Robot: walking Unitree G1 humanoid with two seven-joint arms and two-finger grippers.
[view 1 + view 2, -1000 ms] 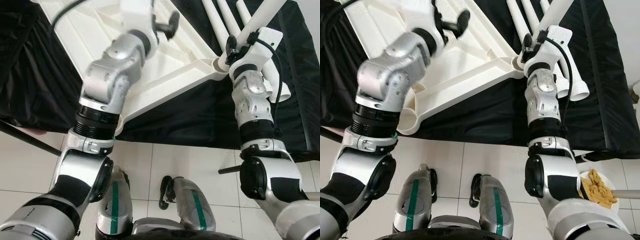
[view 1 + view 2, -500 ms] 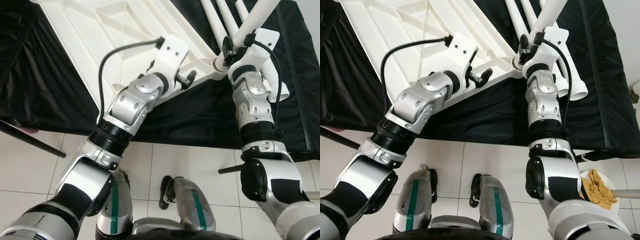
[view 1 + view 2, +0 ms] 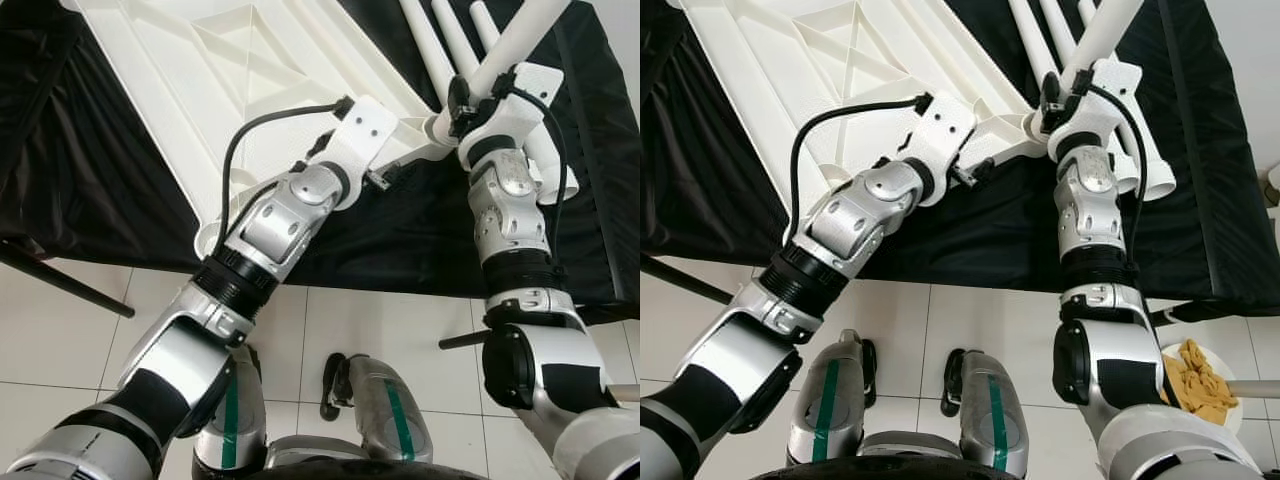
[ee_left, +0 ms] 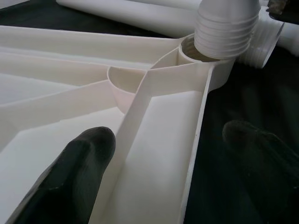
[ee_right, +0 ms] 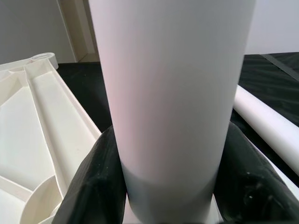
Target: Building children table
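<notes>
Nearby, spare legs [image 3: 455,45] flank right gripper [image 3: 462,95].

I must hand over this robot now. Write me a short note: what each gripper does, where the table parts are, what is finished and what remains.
Right gripper: shut on the white leg, holding it upright with its ribbed end at the corner socket of the tabletop.
Left gripper: open, its fingers astride the tabletop's edge rib near that corner.
Parts: the tabletop lies underside up on the black cloth; three spare legs lie beside it.
Done: first leg placed at the socket; whether it is fully seated I cannot tell.
Left: seat this leg, then fit the other three.
</notes>
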